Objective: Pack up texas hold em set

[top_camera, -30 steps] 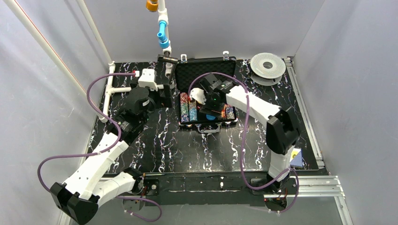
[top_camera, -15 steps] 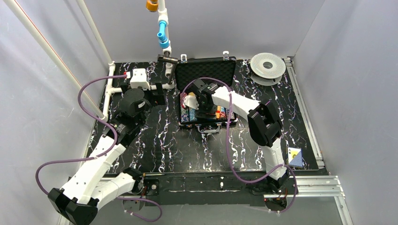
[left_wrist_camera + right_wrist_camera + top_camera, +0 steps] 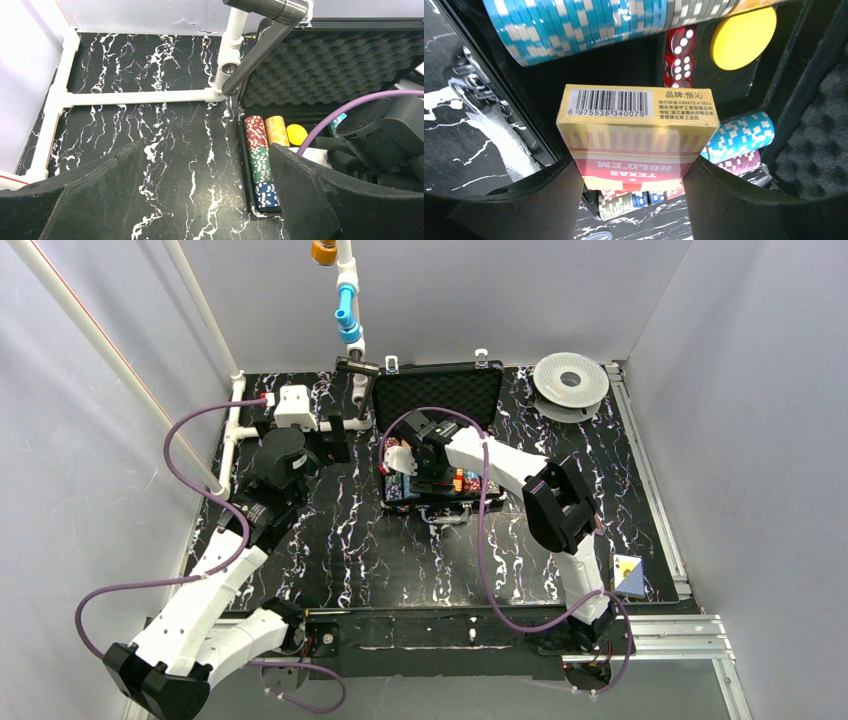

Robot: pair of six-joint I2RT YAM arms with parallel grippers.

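Observation:
The black briefcase (image 3: pixel 486 492) lies open at the table's back, foam lid (image 3: pixel 325 65) up. Inside are chip rows (image 3: pixel 260 160), a yellow disc (image 3: pixel 744 37), red dice (image 3: pixel 679 55) and a light-blue chip row (image 3: pixel 574 25). My right gripper (image 3: pixel 405 455) hangs over the case's left part, shut on a red and yellow card deck (image 3: pixel 639 130) printed TEXAS HOLD'EM; in the right wrist view the right gripper (image 3: pixel 634 170) has a finger on each side of the box. My left gripper (image 3: pixel 202 165) stands open over bare table just left of the case, empty.
A white pipe frame (image 3: pixel 135 96) lies on the table at the back left, with a black lever (image 3: pixel 260 45) by the lid's corner. A round white-grey spool (image 3: pixel 571 385) sits at the back right. A small card (image 3: pixel 630 575) lies near the right arm's base.
My right arm has swung left across the case, carrying the card deck from its middle to its left part. The left wrist has drawn back and left a little.

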